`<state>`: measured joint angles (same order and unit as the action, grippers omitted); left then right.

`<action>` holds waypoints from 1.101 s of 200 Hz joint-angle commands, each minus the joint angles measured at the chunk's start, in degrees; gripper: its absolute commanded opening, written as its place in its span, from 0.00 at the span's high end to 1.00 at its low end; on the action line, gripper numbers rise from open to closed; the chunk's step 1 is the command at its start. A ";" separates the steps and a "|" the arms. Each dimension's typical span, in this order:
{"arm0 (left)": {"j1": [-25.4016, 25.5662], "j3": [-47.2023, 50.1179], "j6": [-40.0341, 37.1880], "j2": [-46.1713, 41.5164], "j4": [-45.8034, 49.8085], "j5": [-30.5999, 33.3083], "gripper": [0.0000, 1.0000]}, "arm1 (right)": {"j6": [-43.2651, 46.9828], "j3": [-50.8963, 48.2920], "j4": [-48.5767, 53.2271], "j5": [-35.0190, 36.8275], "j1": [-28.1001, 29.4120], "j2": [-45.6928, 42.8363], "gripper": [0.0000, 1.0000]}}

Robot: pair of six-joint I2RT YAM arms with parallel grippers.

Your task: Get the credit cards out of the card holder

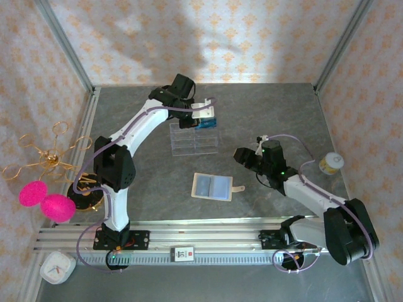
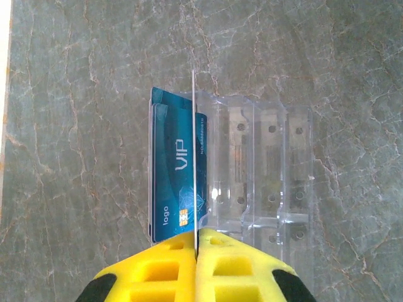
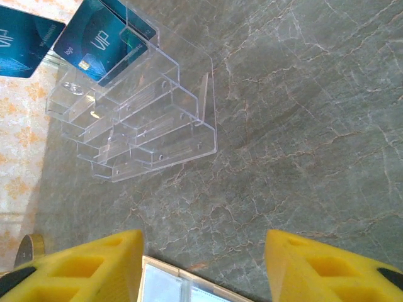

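A: Grey marbled table (image 1: 283, 113), seen from the overhead camera. What lies at mid-frame?
B: A beige folding card holder (image 1: 212, 187), open and flat just below centre, with its pale blue pockets facing up. Above it stands a clear plastic compartment tray (image 1: 194, 143), with blue rectangular cards (image 1: 208, 124) upright at its upper right corner.
A: And the arms?
B: The left gripper (image 1: 206, 116) hangs right over those blue cards. The right gripper (image 1: 242, 156) is right of centre, near the card holder but apart from it.
A: The left wrist camera?
B: The left gripper (image 2: 196, 244) is at the bottom edge, its yellow fingers (image 2: 157, 270) clenched on an edge-on card (image 2: 194, 157). That card is a thin pale line running up the middle, and I cannot tell its face colour. Just left of it the blue cards (image 2: 171, 170), marked VIP, stand in the leftmost slot of the tray (image 2: 271, 163).
A: Right wrist camera?
B: The right gripper (image 3: 203, 251) is released, its yellow fingers (image 3: 94, 264) wide apart with bare table between them. A corner of the card holder (image 3: 165, 282) shows at the bottom edge. The tray (image 3: 157, 119) sits upper left, with the blue cards (image 3: 101, 38) at its far end.
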<state>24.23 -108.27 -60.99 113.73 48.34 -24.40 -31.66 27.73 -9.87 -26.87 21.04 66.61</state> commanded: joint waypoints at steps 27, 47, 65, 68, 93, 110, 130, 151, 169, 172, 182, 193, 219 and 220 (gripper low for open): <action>-0.20 1.22 -0.51 1.92 -4.57 -0.59 1.00 | 0.28 2.28 -1.29 0.03 -0.32 0.19 0.48; -0.24 1.31 0.16 2.33 -5.38 0.08 1.00 | 0.27 2.19 -1.38 0.00 -0.34 0.02 0.48; -0.27 1.64 0.07 2.59 -5.93 0.64 1.00 | 0.37 2.18 -1.27 0.15 -0.30 0.02 0.48; -0.24 1.73 0.08 2.67 -6.04 0.71 1.00 | 0.45 2.12 -1.29 0.19 -0.35 0.01 0.48; -0.17 1.97 0.58 3.07 -7.18 1.17 1.00 | 0.44 2.09 -1.52 0.02 -0.32 0.19 0.48; -0.18 2.40 0.87 3.07 -8.03 1.27 1.00 | 0.42 2.16 -1.69 -0.21 -0.32 0.44 0.48; -0.18 2.71 0.87 3.35 -8.52 1.41 1.00 | 0.38 2.25 -1.82 -0.25 -0.32 0.77 0.48; -0.18 3.08 0.87 3.69 -8.75 1.92 1.00 | 0.34 2.26 -2.25 -0.61 -0.33 0.80 0.48; -0.19 3.35 0.79 3.75 -9.09 1.82 1.00 | 0.18 2.39 -2.61 -0.78 -0.36 2.30 0.48; -0.23 3.47 0.86 3.92 -9.11 1.75 1.00 | 0.08 2.34 -2.66 -0.80 -0.38 2.37 0.48; -0.16 3.50 0.77 3.96 -9.09 1.80 1.00 | 0.04 2.34 -2.91 -0.89 -0.30 2.52 0.48; -0.16 3.50 0.84 4.04 -9.15 1.78 1.00 | 0.10 2.44 -2.97 -0.90 -0.31 2.65 0.48; -0.25 3.93 0.67 3.96 -9.30 1.55 1.00 | 0.23 2.60 -2.83 -0.92 -0.34 3.00 0.48; -0.29 3.98 0.73 3.96 -9.35 1.51 1.00 | 0.26 2.60 -2.85 -0.91 -0.32 2.95 0.48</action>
<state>24.25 -105.25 -60.47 116.73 39.92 -23.29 -31.66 28.51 -11.05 -27.49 21.04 69.41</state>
